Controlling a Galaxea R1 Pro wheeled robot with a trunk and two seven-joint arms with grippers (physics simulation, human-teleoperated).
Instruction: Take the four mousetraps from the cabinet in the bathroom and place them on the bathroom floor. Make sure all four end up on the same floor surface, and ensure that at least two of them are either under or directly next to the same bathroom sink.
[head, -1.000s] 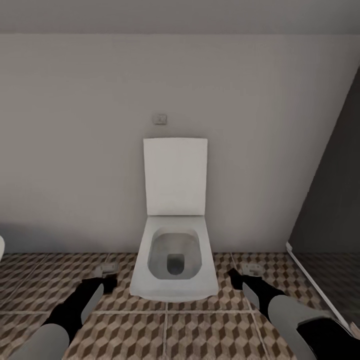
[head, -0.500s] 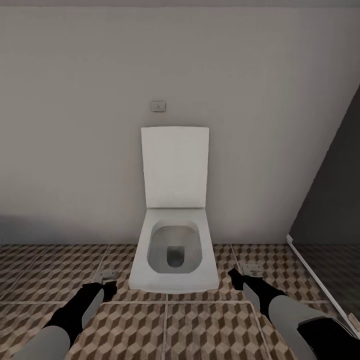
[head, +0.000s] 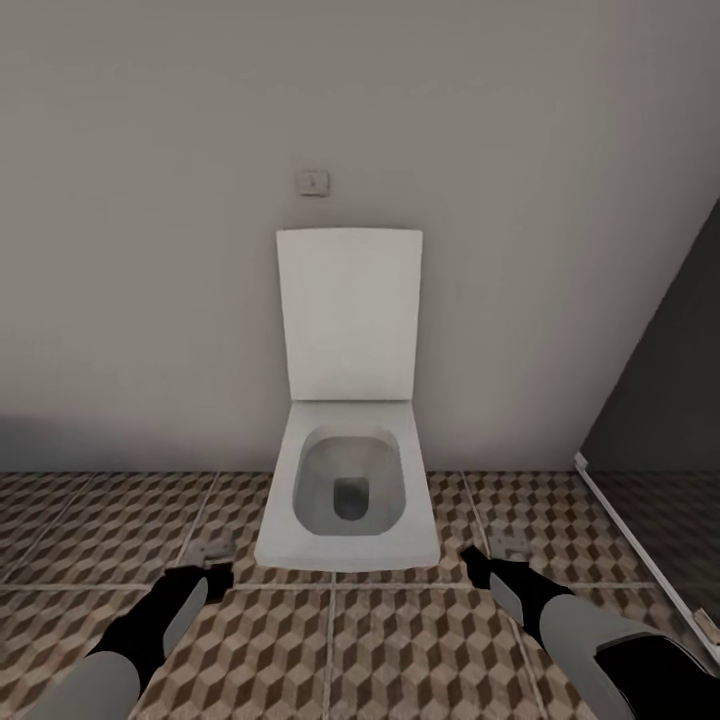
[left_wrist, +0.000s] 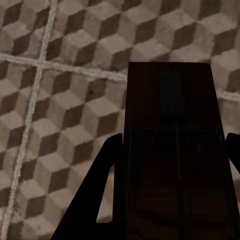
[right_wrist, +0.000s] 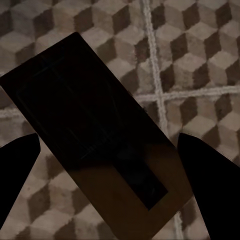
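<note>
In the head view both arms reach forward low over the cube-pattern bathroom floor (head: 400, 650). My left gripper (head: 212, 566) is shut on a small flat mousetrap (head: 214, 550). The left wrist view shows it as a dark oblong board (left_wrist: 172, 115) between the fingers (left_wrist: 100, 200). A second mousetrap (head: 510, 546) sits in my right gripper (head: 492, 560), which is shut on it. The right wrist view shows that board (right_wrist: 95, 135) lying slantwise between the black fingers (right_wrist: 205, 170), above the tiles. The cabinet and the sink are out of view.
A white toilet (head: 350, 480) with its lid raised stands straight ahead against the pale grey wall, between the two grippers. A small flush plate (head: 313, 182) is on the wall above it. A dark glass panel (head: 670, 400) with a white base rail runs along the right.
The whole picture has shifted: the toilet sits higher and looks larger, so the camera has moved closer. Both arms keep their places in the view, each still holding its board.
</note>
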